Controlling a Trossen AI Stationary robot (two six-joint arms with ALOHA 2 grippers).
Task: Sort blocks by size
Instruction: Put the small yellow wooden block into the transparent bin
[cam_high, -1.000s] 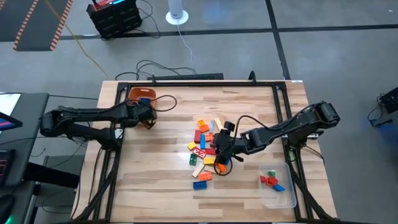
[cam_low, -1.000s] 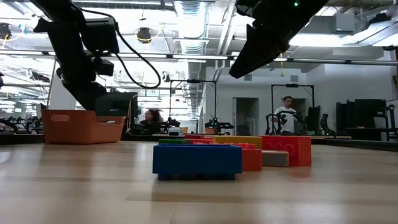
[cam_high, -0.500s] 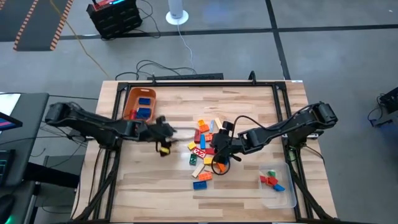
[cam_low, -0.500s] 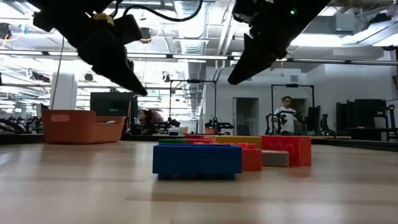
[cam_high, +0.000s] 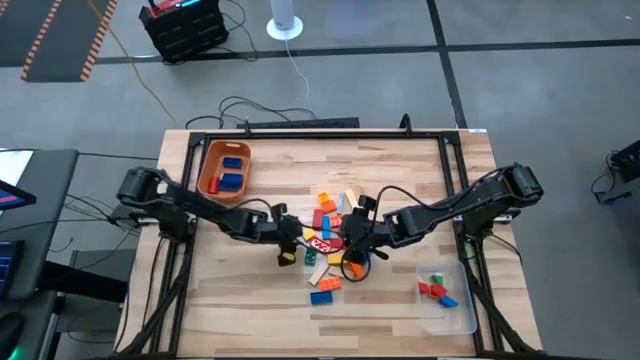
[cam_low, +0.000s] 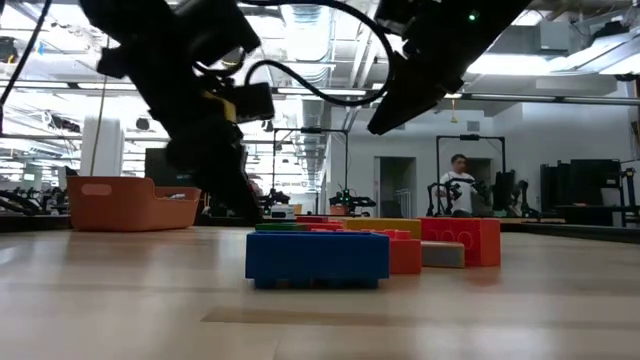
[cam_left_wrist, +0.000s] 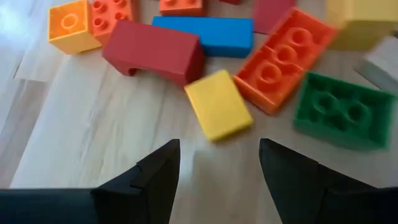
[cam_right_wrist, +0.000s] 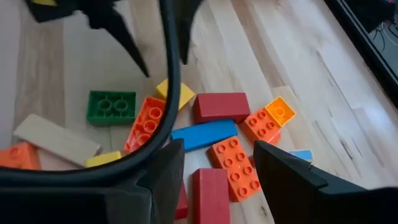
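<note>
The blocks lie in a loose pile (cam_high: 330, 232) at the table's middle: red, blue, orange, yellow, green and tan bricks. My left gripper (cam_left_wrist: 217, 180) is open and empty at the pile's left edge (cam_high: 296, 245), just short of a yellow block (cam_left_wrist: 217, 112). Beyond that block lie a red arch block (cam_left_wrist: 152, 53) and a green block (cam_left_wrist: 339, 112). My right gripper (cam_right_wrist: 214, 180) is open and empty over the pile's right side (cam_high: 348, 250), above a red block (cam_right_wrist: 210, 190) and an orange block (cam_right_wrist: 235, 165). A long blue block (cam_low: 317, 258) lies nearest the front.
An orange bin (cam_high: 225, 168) holding blue blocks stands at the far left. A clear tray (cam_high: 450, 300) with red, green and blue small blocks sits at the near right. A black cable (cam_right_wrist: 171, 74) from my right arm loops over the pile. People show in the room behind.
My left gripper has gone from the orange bin toward the table's right and near edge, down to the left edge of the pile, staying empty. The bin, hidden under it before, now shows its blue blocks. My right gripper has kept over the pile.
</note>
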